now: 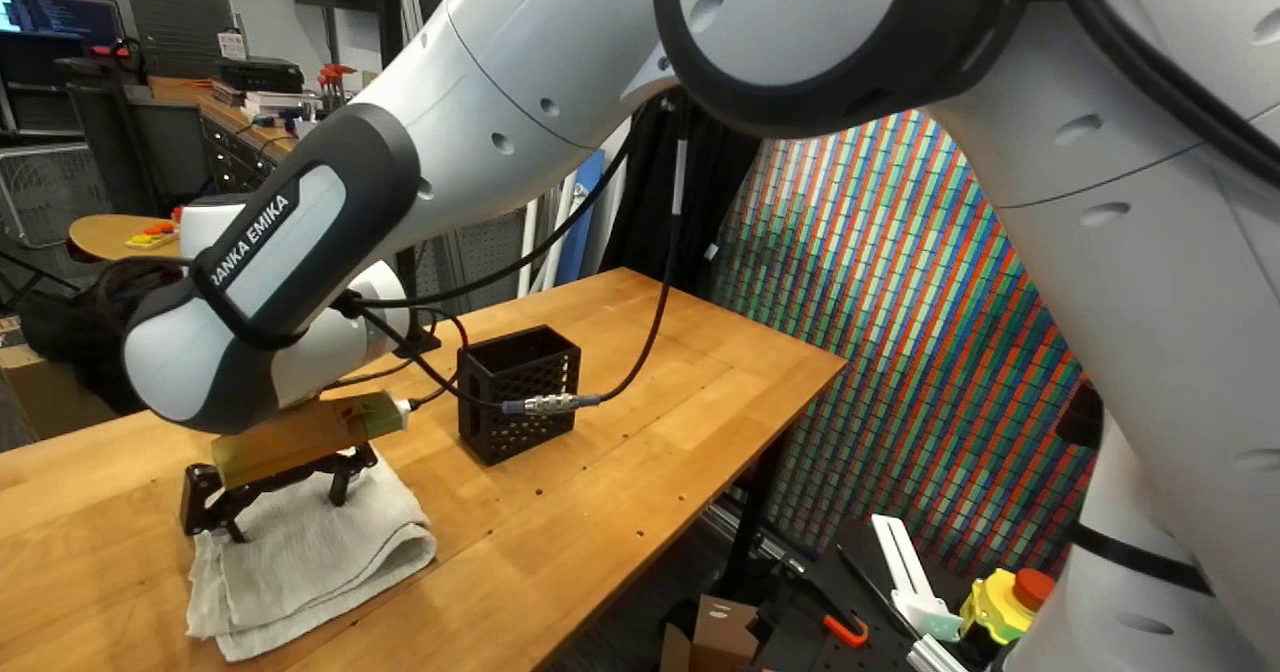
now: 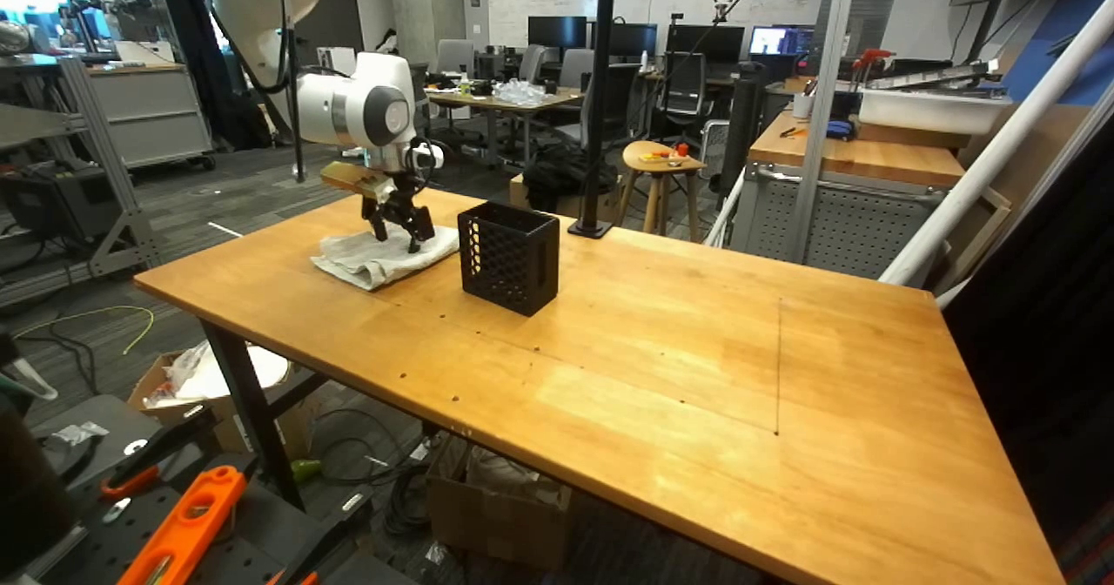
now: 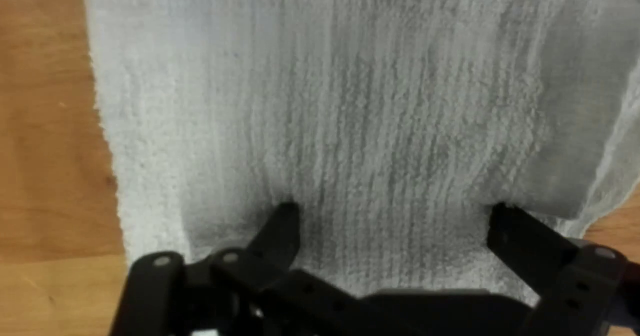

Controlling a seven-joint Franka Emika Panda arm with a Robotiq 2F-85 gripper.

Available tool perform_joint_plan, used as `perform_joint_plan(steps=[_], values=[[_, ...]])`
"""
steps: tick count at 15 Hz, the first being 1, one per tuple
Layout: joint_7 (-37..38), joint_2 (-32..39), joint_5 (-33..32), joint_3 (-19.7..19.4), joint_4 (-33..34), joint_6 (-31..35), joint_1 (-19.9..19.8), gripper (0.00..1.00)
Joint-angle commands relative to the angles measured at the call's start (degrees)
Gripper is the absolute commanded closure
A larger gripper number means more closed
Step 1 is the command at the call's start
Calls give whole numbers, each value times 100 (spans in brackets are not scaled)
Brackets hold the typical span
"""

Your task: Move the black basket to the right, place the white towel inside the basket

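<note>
The white towel [image 1: 320,577] lies rumpled and folded flat on the wooden table, and its ribbed cloth [image 3: 360,101] fills most of the wrist view. Directly over it, my gripper [image 1: 290,514] points down with its jaws wide apart. Both fingertips [image 3: 285,221] seem to touch the cloth, which dips and darkens around them; none of it is pinched between them. The black basket [image 2: 533,263] stands upright beside the towel, its open top upward. In an exterior view, a hanging cable crosses in front of the basket [image 1: 525,439]. The wrist view does not include the basket.
A black post [image 2: 596,132] rises from a base plate at the table's edge, behind the basket. The wooden table [image 2: 696,376] stretches well beyond the basket, away from the towel. The arm's cable [image 1: 655,322] loops low over the table.
</note>
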Motion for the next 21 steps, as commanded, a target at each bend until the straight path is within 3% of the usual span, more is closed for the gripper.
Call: perform_joint_plan(steps=[1,3,12,21], values=[[-372,216,231,188,60,324,-142,25],[-437,186,279,210,28,385,-125,34],[-436,-310,398,331,-350,445,-81,100],[-291,-859,457,356,-717,532,-6,100]])
